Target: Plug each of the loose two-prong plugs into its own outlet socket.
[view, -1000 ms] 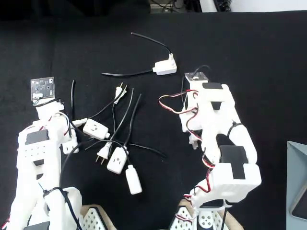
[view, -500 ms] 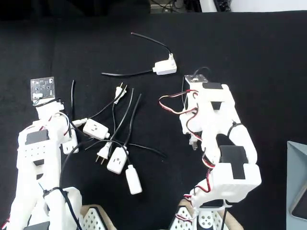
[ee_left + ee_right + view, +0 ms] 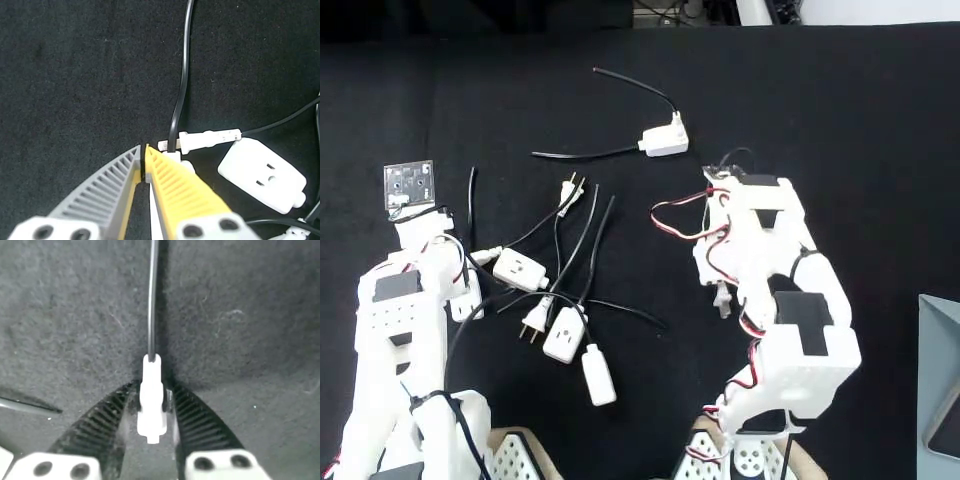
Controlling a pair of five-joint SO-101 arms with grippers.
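My right gripper (image 3: pixel 150 390) is shut on a white two-prong plug (image 3: pixel 151 407), whose black cord runs straight away from it. In the high view that plug (image 3: pixel 723 299) hangs under the right arm, right of the cable tangle. My left gripper (image 3: pixel 145 167) is shut, with a white outlet socket (image 3: pixel 172 155) and its black cord lying below the tips. Beside it lie a white plug (image 3: pixel 207 139) and another white outlet socket (image 3: pixel 262 180). The high view shows that socket (image 3: pixel 517 268), a second socket (image 3: pixel 563 336), and loose plugs (image 3: pixel 572 190) (image 3: pixel 532 325).
A white block (image 3: pixel 597 374) lies near the front of the tangle. Another white socket with cords (image 3: pixel 665 140) sits at the back centre. Black cords cross the middle of the black cloth. A grey box (image 3: pixel 940 380) stands at the right edge.
The right arm has shifted slightly left and toward the front with the plug in its gripper. The left arm and the cables have not moved.
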